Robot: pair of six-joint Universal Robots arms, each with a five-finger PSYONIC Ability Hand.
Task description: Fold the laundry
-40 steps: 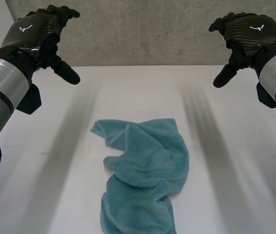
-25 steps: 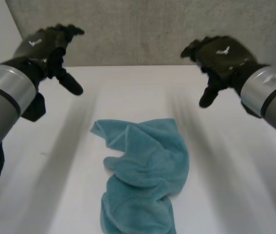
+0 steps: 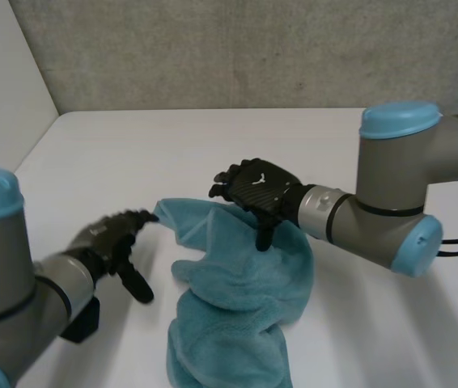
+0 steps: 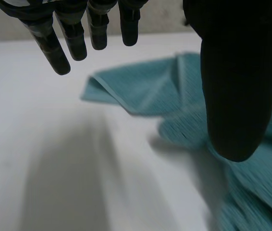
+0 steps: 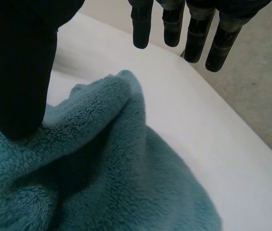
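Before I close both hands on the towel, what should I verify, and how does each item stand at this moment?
1. Left hand open and empty: ok, fingers straight, nothing held.
2. Right hand open and empty: ok, fingers straight above the towel.
3. Left hand lined up with a corner: ok, the far left corner lies just past its fingertips.
4. Right hand lined up with a corner: not ok, the far right corner lies back under its wrist.
5. Thumb touching the cloth: cannot tell.
6. Towel flat on the table: not ok, crumpled and bunched at the near end.
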